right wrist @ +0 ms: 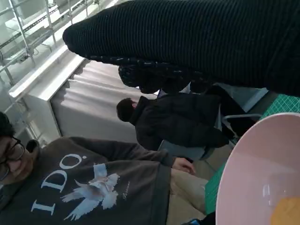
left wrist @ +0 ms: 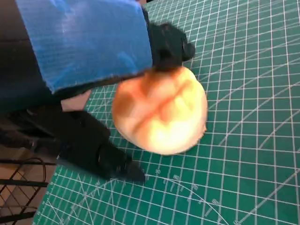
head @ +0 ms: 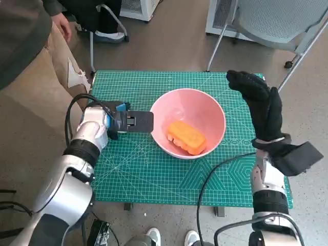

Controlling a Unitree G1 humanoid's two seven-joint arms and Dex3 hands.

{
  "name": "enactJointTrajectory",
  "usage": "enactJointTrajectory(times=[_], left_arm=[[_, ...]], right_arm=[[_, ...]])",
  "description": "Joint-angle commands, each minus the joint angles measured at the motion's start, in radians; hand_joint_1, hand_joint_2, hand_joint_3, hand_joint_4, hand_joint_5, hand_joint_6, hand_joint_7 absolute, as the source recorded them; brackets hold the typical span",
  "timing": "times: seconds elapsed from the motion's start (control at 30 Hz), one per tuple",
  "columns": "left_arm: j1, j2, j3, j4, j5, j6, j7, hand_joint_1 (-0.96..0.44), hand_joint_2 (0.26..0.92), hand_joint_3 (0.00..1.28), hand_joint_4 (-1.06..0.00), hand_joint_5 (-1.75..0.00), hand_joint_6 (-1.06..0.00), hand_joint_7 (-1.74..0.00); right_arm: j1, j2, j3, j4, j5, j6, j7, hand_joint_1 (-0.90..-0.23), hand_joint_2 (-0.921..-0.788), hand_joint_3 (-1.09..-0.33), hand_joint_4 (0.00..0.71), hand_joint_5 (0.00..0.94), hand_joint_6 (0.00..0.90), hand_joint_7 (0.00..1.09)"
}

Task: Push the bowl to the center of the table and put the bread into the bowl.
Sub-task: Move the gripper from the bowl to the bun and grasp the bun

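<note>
The pink bowl point(head: 190, 123) stands near the middle of the green mat point(head: 154, 174); its rim also shows in the right wrist view point(right wrist: 243, 164). An orange oblong piece point(head: 186, 137) lies inside it. My left hand point(head: 119, 121) is just left of the bowl's rim. In the left wrist view a round golden bread roll point(left wrist: 161, 112) sits between the black fingers point(left wrist: 169, 44) and the thumb point(left wrist: 91, 147), held just over the mat. The head view hides the roll under the hand. My gloved right hand point(head: 260, 102) is raised right of the bowl, fingers stretched and empty.
A person point(head: 31, 56) stands at the table's left edge; two people point(right wrist: 93, 183) show in the right wrist view. A grey chair point(head: 271, 25) is behind the far right corner. Cables point(head: 215, 174) cross the mat's near right part.
</note>
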Motion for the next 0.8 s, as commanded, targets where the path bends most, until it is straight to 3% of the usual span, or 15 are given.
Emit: enactJointTrajectory(times=[0.03, 0.37, 0.53, 0.67, 0.73, 0.77, 0.8], left_arm=[[-0.001, -0.022, -0.001, 0.017, 0.001, 0.003, -0.005, -0.06, 0.711, 0.02, -0.15, -1.67, -0.17, 0.0], [-0.004, -0.038, 0.008, 0.026, -0.007, 0.015, -0.002, -0.02, 0.718, 0.02, -0.16, -1.74, -0.17, 0.0], [-0.003, -0.041, 0.009, 0.027, -0.007, 0.018, -0.002, -0.01, 0.726, 0.02, -0.19, -1.68, -0.17, 0.0], [0.001, -0.043, 0.005, 0.028, -0.003, 0.021, 0.002, -0.01, 0.741, 0.03, -0.19, -1.48, -0.17, 0.0], [0.002, -0.044, 0.003, 0.028, -0.001, 0.023, 0.006, -0.02, 0.752, 0.03, -0.23, -1.25, -0.22, -0.01], [0.001, -0.044, 0.002, 0.027, 0.0, 0.024, 0.008, -0.03, 0.761, 0.03, -0.29, -0.98, -0.38, -0.09], [0.0, -0.045, 0.001, 0.026, 0.001, 0.026, 0.015, -0.03, 0.765, 0.03, -0.32, -0.85, -0.45, -0.11]], right_arm=[[0.032, -0.008, -0.002, -0.003, -0.006, 0.007, -0.003, -0.701, -0.921, -0.8, 0.138, 0.002, 0.004, 0.43], [0.045, -0.012, -0.003, -0.017, -0.006, 0.011, -0.007, -0.706, -0.921, -0.798, 0.141, 0.003, 0.012, 0.44], [0.054, -0.014, -0.002, -0.033, -0.007, 0.017, -0.012, -0.71, -0.921, -0.797, 0.145, 0.004, 0.014, 0.44], [0.061, -0.017, -0.001, -0.044, -0.008, 0.02, -0.017, -0.723, -0.921, -0.796, 0.147, 0.005, 0.017, 0.44], [0.064, -0.018, -0.001, -0.05, -0.008, 0.022, -0.019, -0.726, -0.921, -0.795, 0.147, 0.005, 0.017, 0.44], [0.065, -0.019, -0.001, -0.054, -0.008, 0.023, -0.02, -0.725, -0.921, -0.795, 0.148, 0.005, 0.018, 0.44], [0.066, -0.02, -0.002, -0.055, -0.008, 0.025, -0.02, -0.725, -0.921, -0.794, 0.148, 0.005, 0.018, 0.44]])
